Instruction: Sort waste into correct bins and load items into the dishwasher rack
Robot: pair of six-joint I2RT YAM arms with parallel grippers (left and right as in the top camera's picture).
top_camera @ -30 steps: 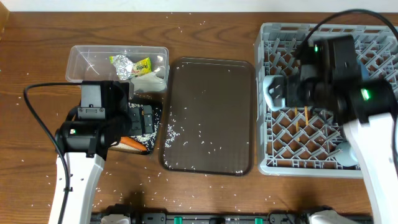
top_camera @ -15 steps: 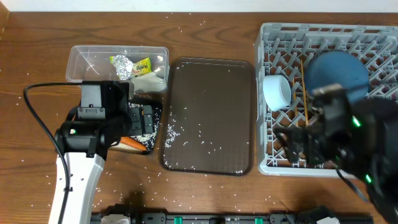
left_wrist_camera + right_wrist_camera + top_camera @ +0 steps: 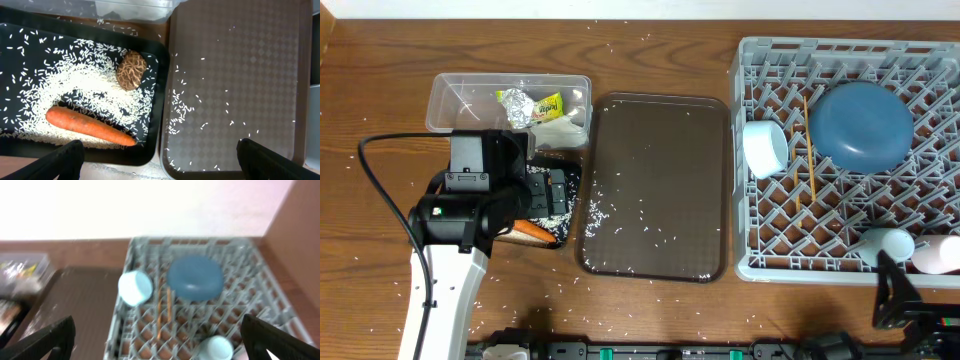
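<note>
The grey dishwasher rack (image 3: 750,262) holds the blue bowl (image 3: 865,125), white bowl (image 3: 766,148), chopsticks (image 3: 809,150), small light-blue bowl (image 3: 882,245) and pink cup (image 3: 935,255). My right gripper (image 3: 157,337) is open and empty, high over the rack's near side; its view is blurred. The left gripper (image 3: 160,162) hangs open and empty above the black tray (image 3: 160,100), which holds the carrot (image 3: 90,126), brown lump (image 3: 131,70) and rice (image 3: 75,90). The clear tub (image 3: 460,100) contains the wrapper (image 3: 535,105) and tissue (image 3: 560,128).
A dark brown serving tray (image 3: 655,185) with scattered rice grains lies between the bins and the rack. Loose grains dot the wooden table (image 3: 380,120). The left arm's cable (image 3: 375,180) loops over the table at the left.
My right arm has pulled back from above the rack toward the front right corner, uncovering the blue bowl, chopsticks and small bowl. The left arm has not moved.
</note>
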